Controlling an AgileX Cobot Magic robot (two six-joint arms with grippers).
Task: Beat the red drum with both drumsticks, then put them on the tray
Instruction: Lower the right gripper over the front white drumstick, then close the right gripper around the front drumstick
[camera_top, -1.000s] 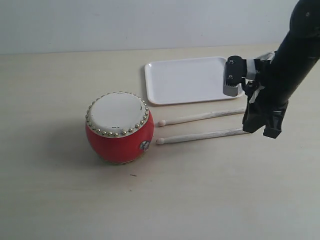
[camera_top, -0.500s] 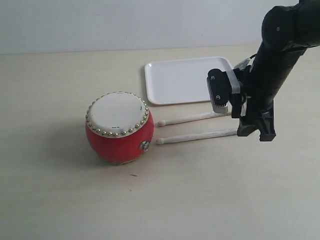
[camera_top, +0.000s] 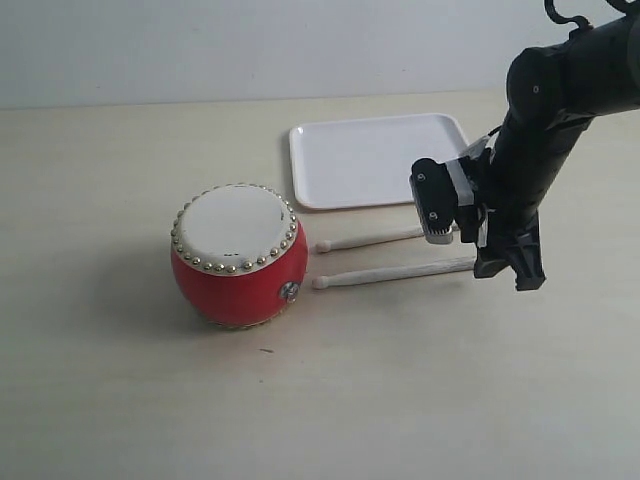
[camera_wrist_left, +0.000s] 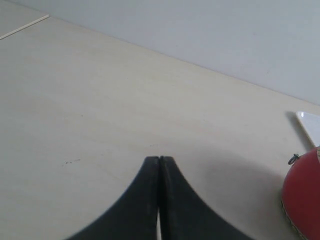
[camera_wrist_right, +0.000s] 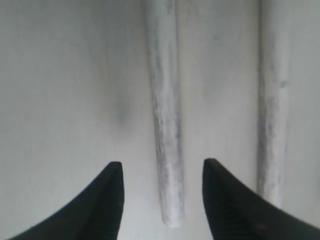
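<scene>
op: Pale table (camera_top: 100, 400), blank grey wall behind. The task looked barely started when I checked.

dev: Layout?

op: The drum (camera_top: 240, 285) sat upright left of centre, skin up. The tray (camera_top: 370, 160) was behind it to the right, bare. The near stick (camera_top: 395, 272) and far stick (camera_top: 375, 239) lay flat on the table between them, parallel, apart, bead tips pointing at the drum, just short of it.

dev: Right side?

op: The right gripper (camera_wrist_right: 161, 162) was partly open, gripping nothing. I had it low over the near stick's butt end, one finger either side. The far stick ran just outside the jaws.

dev: Why the butt?

op: Grabbing there leaves the bead end free to swing at the skin. The gap between the sticks gave the inner finger room, I reckoned.

dev: Left?

op: The left gripper (camera_wrist_left: 159, 165) was fully closed, empty, parked over bare table on the drum's other side. Only the drum's edge showed in its camera. My guess: waiting for the far stick.

dev: Risk?

op: The inner finger could nudge the far stick on closing. Both would roll easily.
</scene>
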